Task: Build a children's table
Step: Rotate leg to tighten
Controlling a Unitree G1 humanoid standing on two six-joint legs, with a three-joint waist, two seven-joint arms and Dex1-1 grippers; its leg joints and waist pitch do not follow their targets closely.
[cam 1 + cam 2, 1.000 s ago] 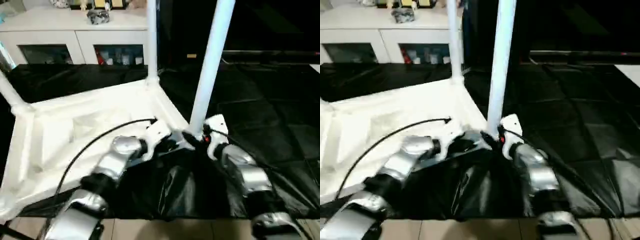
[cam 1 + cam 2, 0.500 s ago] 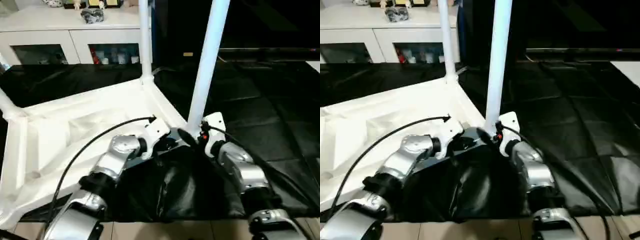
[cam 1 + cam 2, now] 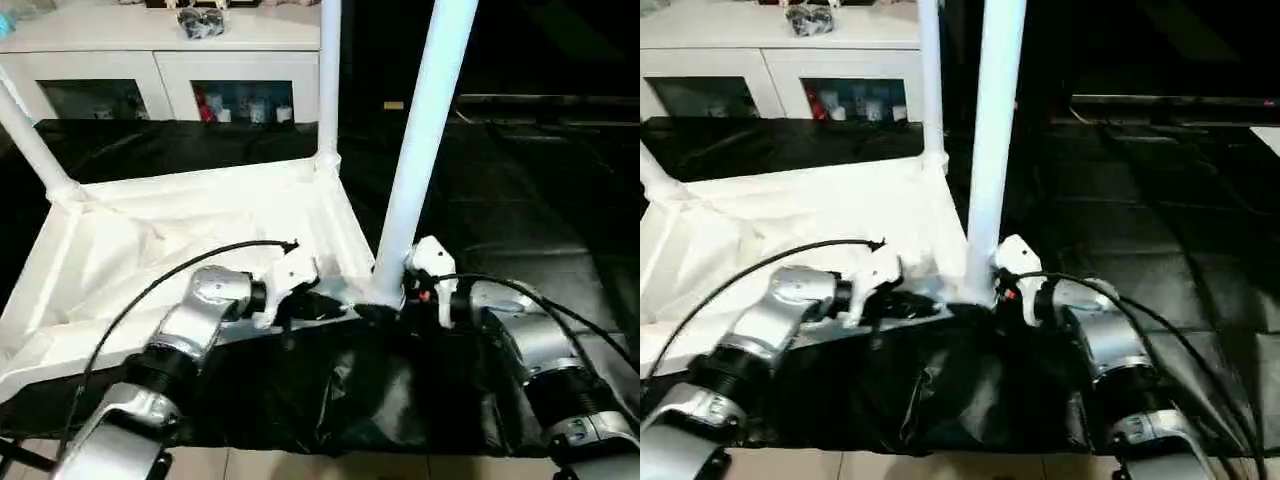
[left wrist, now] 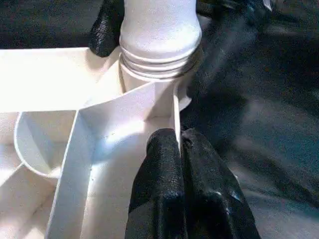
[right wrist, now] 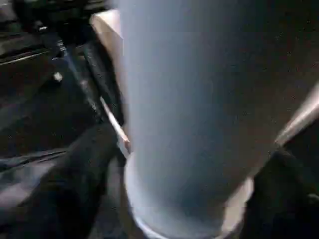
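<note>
Smooth white plastic tabletop (image 3: pixel 190 235); glossy black cloth (image 3: pixel 520 200).

Overhead light overexposes the white plastic ribbed tabletop (image 3: pixel 190 230) to near-featureless glare, the black draped work table (image 3: pixel 540 200) stays dim, and the long white tapered tube leg (image 5: pixel 194 109) is blurred and bluish at close range.

A large work table (image 3: pixel 560 200) draped in black cloth carries the upturned white tabletop (image 3: pixel 180 240) at its near edge, toward the left, ribbed underside up, three legs (image 3: pixel 425 130) standing in its corner sockets.
</note>
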